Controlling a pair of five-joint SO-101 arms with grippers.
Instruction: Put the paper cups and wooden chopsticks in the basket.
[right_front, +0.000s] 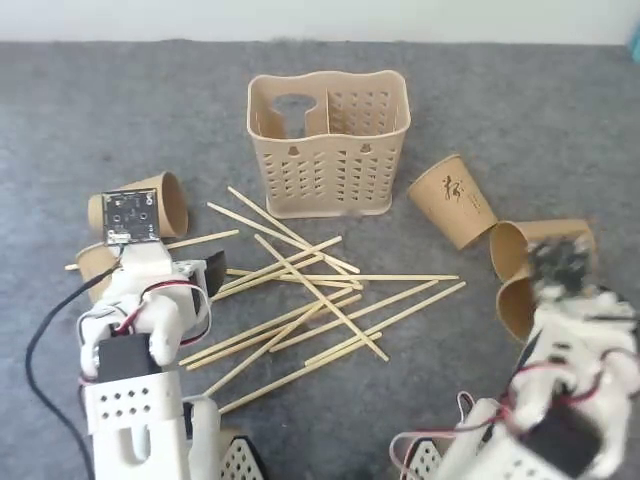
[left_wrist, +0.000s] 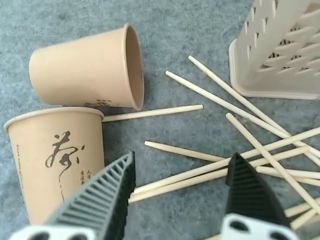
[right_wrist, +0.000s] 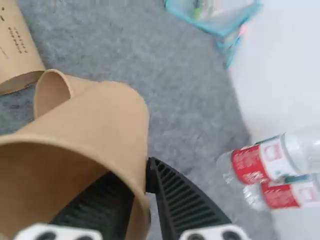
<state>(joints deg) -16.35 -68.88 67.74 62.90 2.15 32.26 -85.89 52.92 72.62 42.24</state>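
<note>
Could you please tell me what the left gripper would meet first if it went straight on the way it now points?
Probably the wooden chopsticks lying across the gap between the left gripper's open jaws. The printed paper cup lies beside that line, though depth is hard to judge.

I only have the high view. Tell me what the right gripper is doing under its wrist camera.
Observer: The right gripper is shut on a paper cup, pinching its rim with one finger inside and one outside.
Operator: Now give me the left one.
Observer: The left gripper is open and holds nothing. It is above loose chopsticks, beside a printed cup.
Operator: Report what's off the carpet near the right arm.
Observer: Clear bottles with red labels are on the pale floor.
</note>
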